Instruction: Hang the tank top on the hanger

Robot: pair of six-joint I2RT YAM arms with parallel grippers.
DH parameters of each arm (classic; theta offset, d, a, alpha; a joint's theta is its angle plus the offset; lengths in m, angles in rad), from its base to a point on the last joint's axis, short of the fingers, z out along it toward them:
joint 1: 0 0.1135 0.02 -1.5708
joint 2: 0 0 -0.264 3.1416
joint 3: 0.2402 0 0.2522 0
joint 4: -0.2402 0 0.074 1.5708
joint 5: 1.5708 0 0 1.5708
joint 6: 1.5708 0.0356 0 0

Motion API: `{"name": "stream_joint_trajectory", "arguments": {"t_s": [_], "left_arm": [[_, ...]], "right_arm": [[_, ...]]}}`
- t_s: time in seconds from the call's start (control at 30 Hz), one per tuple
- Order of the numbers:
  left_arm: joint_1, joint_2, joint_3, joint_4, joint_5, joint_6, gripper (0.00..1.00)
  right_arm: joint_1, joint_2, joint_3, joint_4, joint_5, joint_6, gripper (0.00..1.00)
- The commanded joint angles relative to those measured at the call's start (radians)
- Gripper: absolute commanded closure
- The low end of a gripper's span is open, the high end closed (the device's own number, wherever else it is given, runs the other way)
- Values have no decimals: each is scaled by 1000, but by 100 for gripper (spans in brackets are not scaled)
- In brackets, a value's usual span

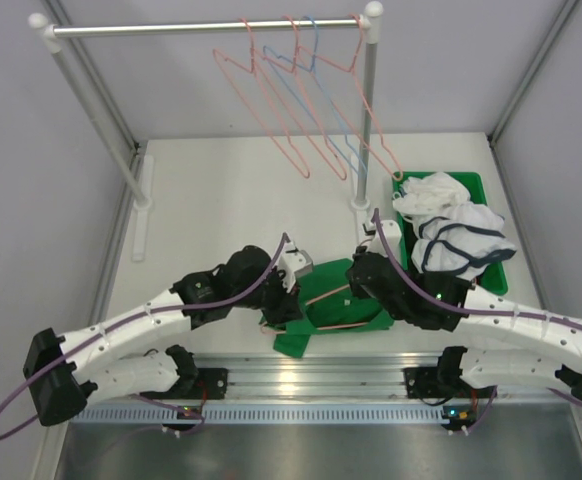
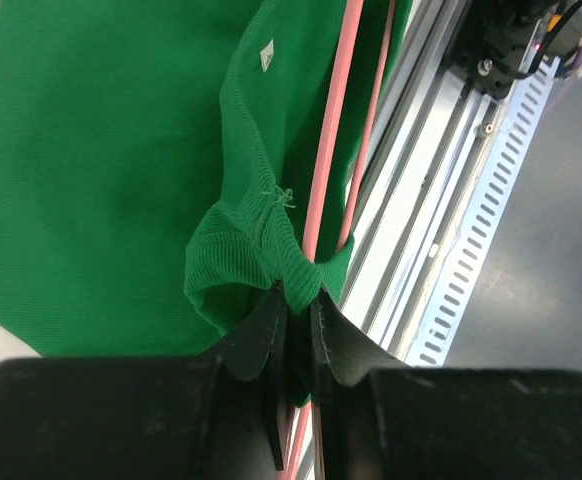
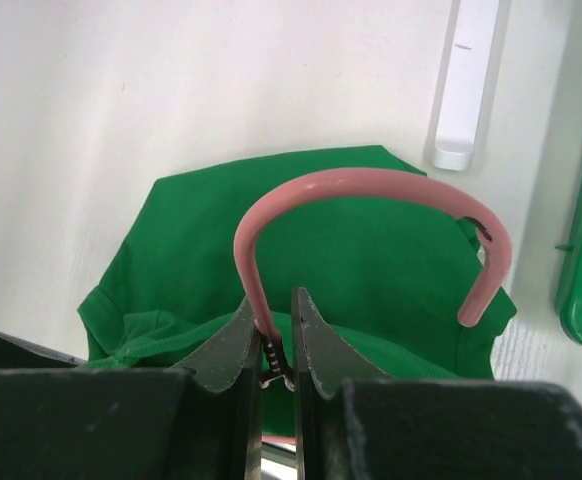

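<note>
Counter (image 1: 221,200) carries one clothes rack (image 1: 201,28), one green bin (image 1: 471,185) at the right, and the work at the near edge.

We find one tank top (image 1: 341,305) lying partly on the counter, its edge held up by the left gripper, between the two arms, near the front rail. We judge it light, soft and limp: it will sag and fold wherever it is unsupported. Its ribbed edge is the sound place to hold it. The left jaws are closed on a bunched fold of that edge, with the pink wire running just beside the pinch.

White garments (image 1: 451,225) with dark trim lie heaped in the bin. We cannot tell how many.

We count five hangers. Three pink ones (image 1: 271,110) and one light-blue hanger (image 1: 326,110) hang on the rack. The fifth, the hanger (image 3: 371,185) for this task, lies across the tank top. It is thin wire, in our judgement light, stiff and a little springy, best held at the neck. The right jaws are closed on that neck, just below the hook.

One small white label (image 2: 267,57) shows inside the tank top.
</note>
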Motion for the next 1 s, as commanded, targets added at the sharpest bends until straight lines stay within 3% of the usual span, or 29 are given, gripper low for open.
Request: {"name": "stream_joint_trajectory", "arguments": {"t_s": [0.0,0.2,0.6,0.97], "left_arm": [[6,-76,-47,146,-63,-90,100],[6,-118,-90,200,-66,-153,100],[4,-202,-205,312,-121,-256,100],[4,-362,-290,342,-277,-359,100]], "right_arm": [[18,-9,43,41,7,-2,88],[19,4,66,39,7,-10,81],[19,12,97,27,8,-38,40],[21,-25,163,-43,50,-56,22]]}}
